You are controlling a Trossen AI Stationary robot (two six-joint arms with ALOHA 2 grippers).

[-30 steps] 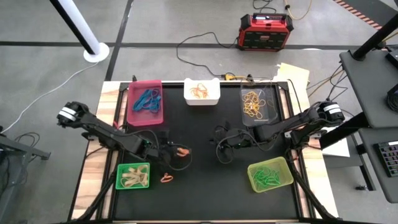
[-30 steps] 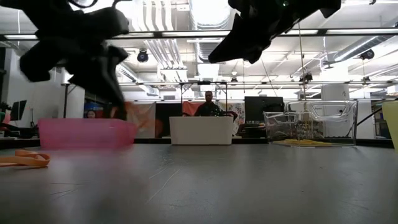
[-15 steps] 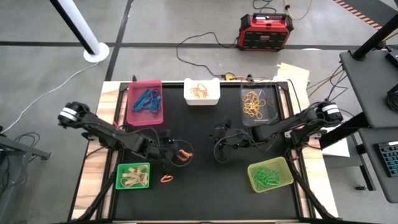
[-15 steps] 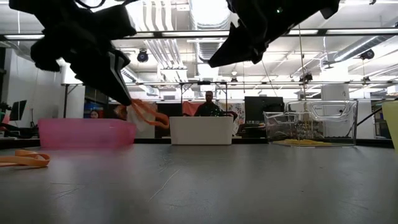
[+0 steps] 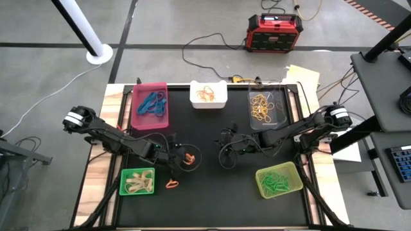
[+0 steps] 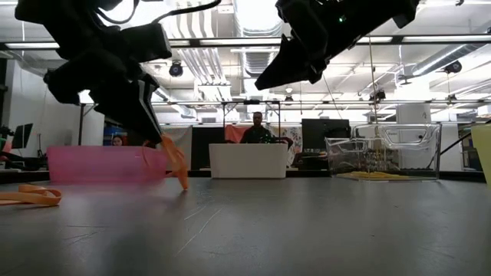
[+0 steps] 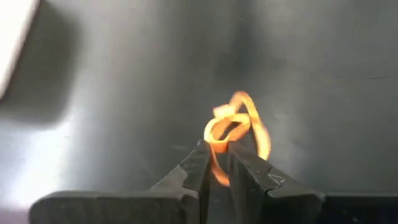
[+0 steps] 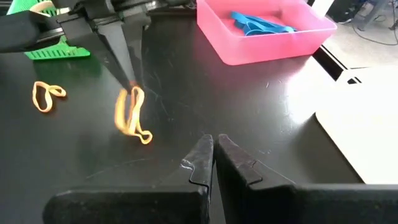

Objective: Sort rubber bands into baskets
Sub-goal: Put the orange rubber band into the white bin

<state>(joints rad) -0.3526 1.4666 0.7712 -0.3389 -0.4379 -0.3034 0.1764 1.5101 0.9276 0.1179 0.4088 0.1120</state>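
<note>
Left gripper [image 7: 214, 163] pinches an orange band [image 7: 236, 127] by a thin edge; it could slip free. Right gripper [image 8: 214, 152] waits, jaws pressed together.

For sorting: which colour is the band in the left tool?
Orange band, best in left wrist view.

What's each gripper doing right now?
Left gripper: closed on an orange rubber band, hanging just above the table.
Right gripper: closed, empty, waiting mid-table.
</note>
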